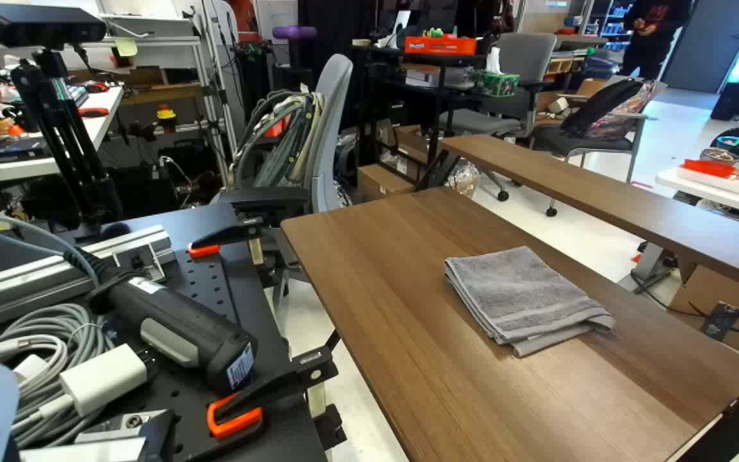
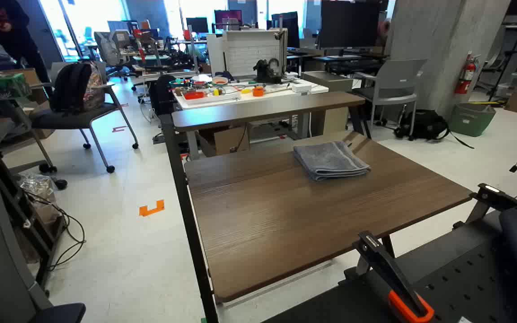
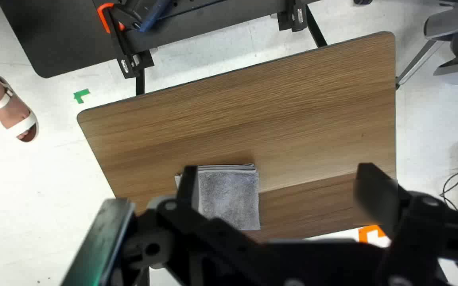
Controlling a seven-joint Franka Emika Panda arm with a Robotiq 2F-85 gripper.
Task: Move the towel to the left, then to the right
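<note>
A grey towel (image 1: pixel 526 292) is lying folded into a layered, roughly rectangular pad on a brown wood-grain table (image 1: pixel 376 276), its looped pile looking soft and matt, a smoother woven band running along an edge. In both exterior views it is resting near the long side facing a raised board (image 1: pixel 600 192) of matching brown. In the wrist view the gripper (image 3: pixel 280 178) is hanging over the table with its 2 dark, blocky fingers (image 3: pixel 188 184) standing far apart and holding nothing; 1 of them is hiding part of the towel. Straight grain is streaking the table, rounded corners softening its outline. Nearby, a black perforated bench (image 1: pixel 215 285) is carrying 2 clamps (image 1: pixel 286 382) with orange ends
</note>
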